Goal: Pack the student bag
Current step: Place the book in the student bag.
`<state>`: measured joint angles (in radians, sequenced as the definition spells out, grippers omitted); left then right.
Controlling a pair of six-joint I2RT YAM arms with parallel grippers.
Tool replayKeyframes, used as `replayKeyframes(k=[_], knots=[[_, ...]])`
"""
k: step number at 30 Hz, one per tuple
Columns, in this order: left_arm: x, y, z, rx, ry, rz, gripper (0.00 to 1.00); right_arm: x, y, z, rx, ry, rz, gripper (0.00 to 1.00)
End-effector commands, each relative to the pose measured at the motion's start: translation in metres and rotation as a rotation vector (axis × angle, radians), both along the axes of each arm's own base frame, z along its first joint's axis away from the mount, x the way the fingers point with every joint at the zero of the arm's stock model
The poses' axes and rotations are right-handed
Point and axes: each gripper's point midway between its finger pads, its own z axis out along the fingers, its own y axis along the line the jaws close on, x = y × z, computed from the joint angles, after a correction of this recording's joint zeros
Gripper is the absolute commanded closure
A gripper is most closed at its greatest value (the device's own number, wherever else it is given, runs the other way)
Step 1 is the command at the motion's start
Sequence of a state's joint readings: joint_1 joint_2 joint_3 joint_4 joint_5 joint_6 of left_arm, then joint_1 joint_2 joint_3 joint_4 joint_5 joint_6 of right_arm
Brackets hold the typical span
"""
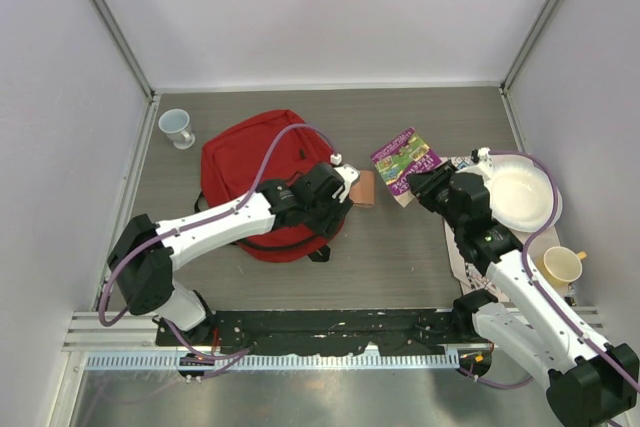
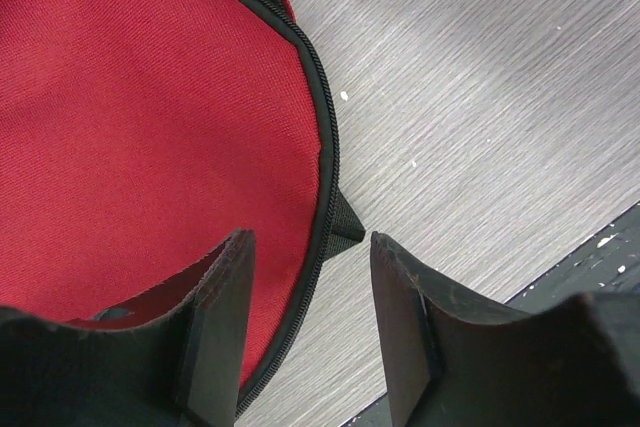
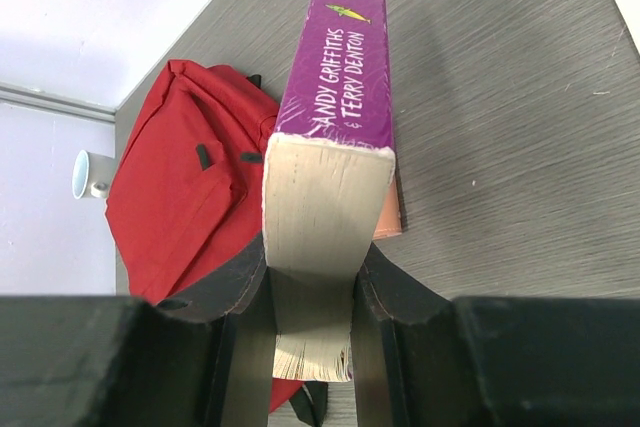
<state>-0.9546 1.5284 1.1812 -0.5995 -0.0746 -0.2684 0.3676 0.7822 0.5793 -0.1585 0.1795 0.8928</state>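
My left claw (image 1: 343,175) (image 2: 310,247) hangs with its fingers (image 2: 215,327) apart and nothing between them but air. It sits over the right-hand rim of the student bag (image 1: 255,172) (image 2: 130,127). Through my left wrist camera the red fabric fills everything from 9 to 12 o'clock, and its black zipper (image 2: 325,147) curves down into the gap between my fingers. A small black tab (image 2: 345,219) sticks out of the seam there onto the grey table (image 1: 400,257). Seen from above, the bag lies flat at about 9 o'clock from the table's middle, and my left arm reaches across its near half. My right claw (image 1: 415,185) (image 3: 312,267) is clamped tight on a purple book (image 1: 405,159) (image 3: 345,57), one finger on each cover, with the pale page edge squeezed between them and the spine facing my wrist camera. I cannot tell whether the book's far end touches the table. That book sits at about 2 o'clock from the middle, and a small brown block (image 1: 365,189) lies between my two claws, just beside the left one. A white cup (image 1: 177,127) stands at 10 o'clock, just beyond the bag's far left corner. At 3 o'clock a white bowl (image 1: 520,197) rests just beside my right arm, and a yellow cup (image 1: 562,265) stands at 4 o'clock.
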Motion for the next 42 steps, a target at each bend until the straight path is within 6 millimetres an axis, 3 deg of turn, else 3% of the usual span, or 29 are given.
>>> replayKeyframes(k=[1, 5, 12, 20, 24, 27, 34, 42], knots=[[0.005, -0.005, 0.004, 0.001, -0.024, -0.008, 0.48, 0.013, 0.005, 0.042, 0.069, -0.134, -0.003, 0.97], [0.003, -0.006, 0.000, 0.009, -0.006, -0.017, 0.50, 0.015, 0.006, 0.043, 0.071, -0.133, 0.002, 0.97], [0.004, -0.006, -0.004, 0.017, -0.001, -0.015, 0.64, 0.016, 0.007, 0.041, 0.071, -0.126, 0.004, 0.97], [0.003, -0.005, -0.010, 0.031, 0.005, -0.015, 0.70, 0.017, 0.006, 0.040, 0.070, -0.123, 0.006, 0.96], [0.004, -0.005, -0.010, 0.037, 0.006, -0.013, 0.96, 0.017, 0.007, 0.037, 0.070, -0.117, 0.007, 0.96], [0.007, -0.004, -0.010, 0.041, -0.001, -0.002, 1.00, 0.017, 0.006, 0.037, 0.072, -0.118, 0.003, 0.96], [0.033, 0.015, 0.008, 0.095, -0.145, 0.120, 1.00, 0.015, 0.004, 0.039, 0.075, -0.124, 0.002, 0.96], [0.072, 0.034, 0.054, 0.061, -0.271, 0.258, 1.00, 0.012, 0.013, 0.043, 0.073, -0.141, 0.070, 0.95]])
